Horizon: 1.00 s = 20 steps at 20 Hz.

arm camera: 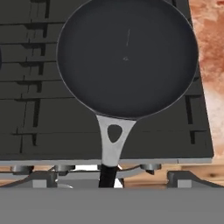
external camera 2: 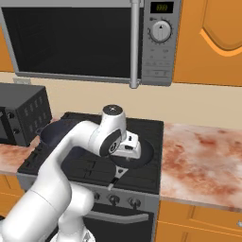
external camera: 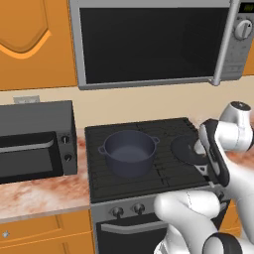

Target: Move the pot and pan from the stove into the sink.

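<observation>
Directly below the wide-open, empty gripper (arm camera: 112, 181), the frying pan (arm camera: 127, 57) fills the hand view's upper centre, its long handle (arm camera: 110, 148) running toward the bottom edge.

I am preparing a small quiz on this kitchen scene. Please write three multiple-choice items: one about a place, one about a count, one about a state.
1. Where is the pot?
A. in the sink
B. on the left part of the stove
C. on the counter beside the stove

2. How many handles does the pan have?
A. one long handle
B. two loop handles
C. none

3. What is the state of the gripper?
A. shut on the pan handle
B. shut on the pot
C. open, holding nothing

Answers:
1. B, the left base view shows the pot standing on the grates at the left.
2. A, the hand view shows one long handle pointing to the stove front.
3. C, the hand view shows the finger tips standing wide apart on either side of the handle end, closed on nothing.
</observation>
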{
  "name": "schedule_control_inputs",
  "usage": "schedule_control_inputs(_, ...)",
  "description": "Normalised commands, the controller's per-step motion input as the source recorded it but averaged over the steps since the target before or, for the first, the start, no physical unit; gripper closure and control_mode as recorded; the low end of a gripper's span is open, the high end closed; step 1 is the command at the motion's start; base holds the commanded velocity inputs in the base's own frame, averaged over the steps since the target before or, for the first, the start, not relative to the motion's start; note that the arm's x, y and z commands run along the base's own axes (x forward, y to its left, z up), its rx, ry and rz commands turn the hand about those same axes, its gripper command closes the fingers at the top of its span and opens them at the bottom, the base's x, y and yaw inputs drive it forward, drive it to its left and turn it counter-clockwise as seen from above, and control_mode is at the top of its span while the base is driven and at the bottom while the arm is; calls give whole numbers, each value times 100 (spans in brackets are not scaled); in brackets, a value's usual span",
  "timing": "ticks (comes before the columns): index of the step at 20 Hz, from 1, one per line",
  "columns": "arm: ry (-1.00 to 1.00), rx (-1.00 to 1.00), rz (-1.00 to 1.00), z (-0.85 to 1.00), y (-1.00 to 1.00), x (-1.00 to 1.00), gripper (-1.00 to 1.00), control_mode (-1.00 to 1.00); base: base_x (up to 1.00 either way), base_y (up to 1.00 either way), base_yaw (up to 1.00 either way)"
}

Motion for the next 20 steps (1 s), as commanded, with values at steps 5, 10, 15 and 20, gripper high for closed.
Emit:
schedule_control_inputs(5,-3,-3,0,-53,-1,0,-100,-100,0,0,0)
schedule_control_inputs(10,-4,-3,0,-44,0,-2,-100,-100,0,0,0)
schedule_control_inputs(15,-4,-1,0,-39,0,-6,-100,-100,0,0,0)
schedule_control_inputs(20,-1,0,0,-18,0,-1,-100,-100,0,0,0)
